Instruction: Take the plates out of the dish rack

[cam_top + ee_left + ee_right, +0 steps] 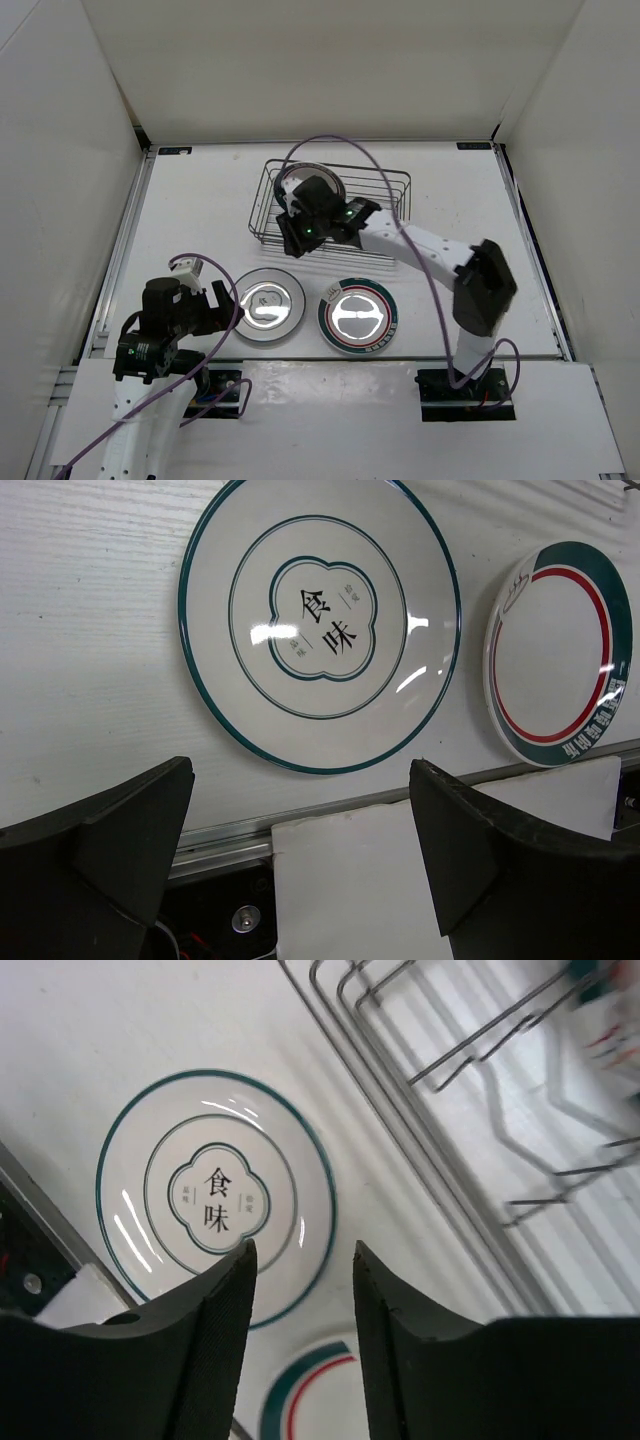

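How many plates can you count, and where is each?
3. Two lie on the table: a teal-rimmed plate and, to its right, a teal-banded plate. The third plate sits in the dish rack, partly hidden behind the right gripper.

Right of the jaws of the right gripper (302,1250) stand dish rack (400,1130) wires, left-ahead lies the teal-rimmed plate (215,1195), bare table (320,1070) open between.

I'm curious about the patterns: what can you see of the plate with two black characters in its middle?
The plate is round, white and glossy, ceramic by its look. A thin teal line edges the rim, a second ring runs inside, and a clover-shaped outline frames the characters. It lies flat, face up, on the white table, left of the teal-banded plate with a gap between. Nothing grips it.
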